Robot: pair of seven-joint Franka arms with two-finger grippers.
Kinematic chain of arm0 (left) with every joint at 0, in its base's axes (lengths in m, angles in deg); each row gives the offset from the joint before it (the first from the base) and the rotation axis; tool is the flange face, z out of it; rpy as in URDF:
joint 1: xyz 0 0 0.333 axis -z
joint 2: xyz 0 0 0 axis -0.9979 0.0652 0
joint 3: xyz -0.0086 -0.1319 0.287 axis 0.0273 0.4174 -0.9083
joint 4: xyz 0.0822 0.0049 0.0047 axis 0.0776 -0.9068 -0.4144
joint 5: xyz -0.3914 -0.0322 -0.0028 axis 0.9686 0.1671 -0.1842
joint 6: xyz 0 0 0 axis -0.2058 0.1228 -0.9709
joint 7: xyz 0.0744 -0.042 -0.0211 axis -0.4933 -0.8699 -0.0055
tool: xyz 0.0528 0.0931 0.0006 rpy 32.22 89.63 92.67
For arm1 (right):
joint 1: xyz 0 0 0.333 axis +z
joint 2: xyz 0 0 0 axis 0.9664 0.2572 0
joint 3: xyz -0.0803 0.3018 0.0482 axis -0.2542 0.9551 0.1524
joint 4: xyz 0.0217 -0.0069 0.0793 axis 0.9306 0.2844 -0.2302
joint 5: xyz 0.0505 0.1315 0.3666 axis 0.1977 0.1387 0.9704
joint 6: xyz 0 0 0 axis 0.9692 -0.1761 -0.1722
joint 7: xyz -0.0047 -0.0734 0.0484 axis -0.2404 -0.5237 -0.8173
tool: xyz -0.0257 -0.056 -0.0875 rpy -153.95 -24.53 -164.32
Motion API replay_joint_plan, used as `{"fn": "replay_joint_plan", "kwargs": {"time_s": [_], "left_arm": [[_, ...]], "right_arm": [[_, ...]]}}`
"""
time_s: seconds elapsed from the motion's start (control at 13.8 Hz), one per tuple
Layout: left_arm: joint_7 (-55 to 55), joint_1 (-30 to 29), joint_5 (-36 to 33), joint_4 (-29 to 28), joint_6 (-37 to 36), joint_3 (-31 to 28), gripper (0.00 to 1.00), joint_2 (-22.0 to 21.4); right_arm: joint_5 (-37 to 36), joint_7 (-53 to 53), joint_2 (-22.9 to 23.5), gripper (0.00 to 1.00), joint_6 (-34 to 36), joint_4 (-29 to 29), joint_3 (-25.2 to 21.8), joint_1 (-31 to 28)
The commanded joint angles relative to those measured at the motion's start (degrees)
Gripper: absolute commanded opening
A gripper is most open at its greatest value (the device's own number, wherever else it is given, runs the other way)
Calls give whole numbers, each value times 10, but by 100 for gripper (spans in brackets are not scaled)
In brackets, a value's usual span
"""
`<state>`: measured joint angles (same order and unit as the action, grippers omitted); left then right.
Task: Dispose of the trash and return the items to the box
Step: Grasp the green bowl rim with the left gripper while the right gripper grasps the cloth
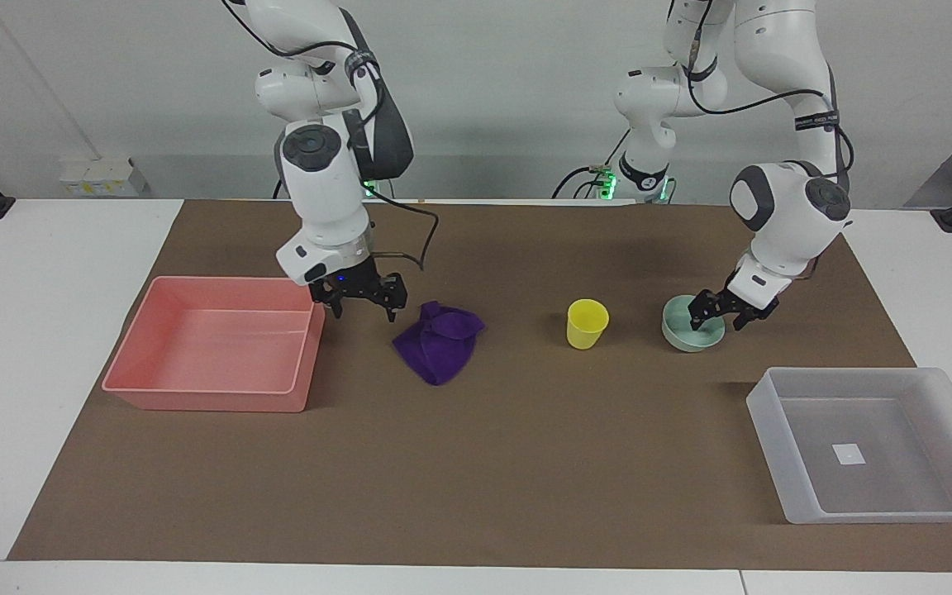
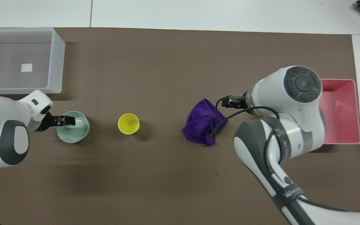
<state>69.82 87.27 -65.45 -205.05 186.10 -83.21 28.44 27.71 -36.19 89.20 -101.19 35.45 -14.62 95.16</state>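
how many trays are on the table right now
2. The pink tray sits at the right arm's end of the table, partly covered by that arm in the overhead view. The translucent whitish tray sits at the left arm's end. None seems hidden.

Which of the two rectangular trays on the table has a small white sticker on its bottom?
The translucent whitish plastic tray at the left arm's end has the white square sticker. The opaque pink plastic tray has a bare bottom.
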Motion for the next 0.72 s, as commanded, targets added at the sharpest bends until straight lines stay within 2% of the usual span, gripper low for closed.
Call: {"fn": "replay_joint_plan", "kwargs": {"time_s": [0.0, 0.07, 0.29, 0.51, 0.65], "left_arm": [[-4, -4, 11, -25, 17, 3, 64, -11], [-3, -4, 11, -31, 17, 3, 50, -12], [1, -1, 12, -30, 12, 3, 0, -14], [1, -1, 18, -4, -4, 3, 0, -14], [-4, -6, 18, 44, -54, 3, 0, -13]], "right_arm": [[3, 29, -1, 100, -81, 70, -1, 26], [3, 32, 8, 100, -98, 80, -1, 52], [4, 54, 36, 100, -158, 91, -1, 70], [3, 60, 43, 100, -191, 105, -1, 72], [4, 65, 58, 100, -248, 122, -1, 87]]}}
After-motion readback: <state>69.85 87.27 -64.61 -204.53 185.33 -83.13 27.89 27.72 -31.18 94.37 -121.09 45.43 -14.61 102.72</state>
